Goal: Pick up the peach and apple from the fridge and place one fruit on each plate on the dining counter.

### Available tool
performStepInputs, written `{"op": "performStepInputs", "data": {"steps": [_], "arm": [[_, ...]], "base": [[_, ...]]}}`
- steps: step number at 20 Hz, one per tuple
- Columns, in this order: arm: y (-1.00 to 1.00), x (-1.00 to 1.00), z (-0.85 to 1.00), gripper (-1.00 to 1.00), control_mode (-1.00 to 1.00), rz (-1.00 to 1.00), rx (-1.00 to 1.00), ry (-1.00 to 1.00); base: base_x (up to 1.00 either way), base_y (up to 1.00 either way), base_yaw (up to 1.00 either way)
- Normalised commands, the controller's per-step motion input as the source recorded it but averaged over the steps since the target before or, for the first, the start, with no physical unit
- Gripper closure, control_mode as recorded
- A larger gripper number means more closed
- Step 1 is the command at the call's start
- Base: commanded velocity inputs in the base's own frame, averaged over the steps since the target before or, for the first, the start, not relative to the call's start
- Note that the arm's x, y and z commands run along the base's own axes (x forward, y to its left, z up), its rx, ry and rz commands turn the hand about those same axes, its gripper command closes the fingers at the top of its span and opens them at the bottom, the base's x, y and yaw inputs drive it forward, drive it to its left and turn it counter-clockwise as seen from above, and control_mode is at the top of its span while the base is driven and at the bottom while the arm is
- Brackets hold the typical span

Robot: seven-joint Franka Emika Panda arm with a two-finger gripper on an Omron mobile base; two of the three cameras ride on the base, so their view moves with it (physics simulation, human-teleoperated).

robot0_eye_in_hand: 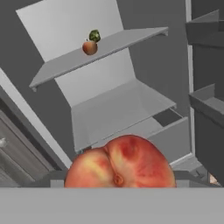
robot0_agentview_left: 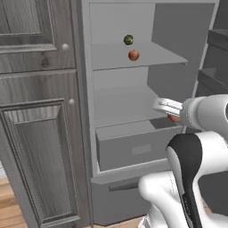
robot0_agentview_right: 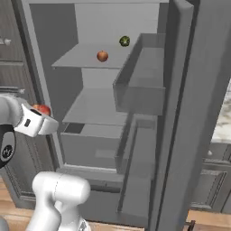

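Both base views look forward and down from behind the arm, left and right, into the open fridge (robot0_agentview_left: 133, 89) (robot0_agentview_right: 94, 103), sharing its shelves and drawer. The hand view sits close behind the jaws, tilted, facing the same shelves beyond them.

White arm with dark joints rises from the base, elbow bent, forearm level. The two-finger gripper (robot0_agentview_left: 171, 116) sits at mid height, closed around a small round orange-red peach (robot0_eye_in_hand: 119, 162) between its fingers.

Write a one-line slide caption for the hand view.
Claw holding the peach before the open fridge, apple and a green item on its upper shelf.
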Motion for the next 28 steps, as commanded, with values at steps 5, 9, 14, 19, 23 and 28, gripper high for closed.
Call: {"op": "performStepInputs", "data": {"steps": [5,9,14,19,23,28], "arm": [[0.00,0.00,0.00,1.00,1.00,0.00,0.00,0.00],[0.00,0.00,0.00,1.00,1.00,0.00,0.00,0.00],[0.00,0.00,0.00,1.00,1.00,0.00,0.00,0.00],[0.00,0.00,0.00,1.00,1.00,0.00,0.00,0.00],[0.00,0.00,0.00,1.00,1.00,0.00,0.00,0.00],[0.00,0.00,0.00,1.00,1.00,0.00,0.00,0.00]], "base": [[-0.59,0.60,-0.43],[-0.61,0.57,-0.52],[-0.72,0.43,-0.59],[-0.82,0.24,-0.64],[-0.79,0.00,-0.64],[-0.64,-0.08,-0.61]]}}
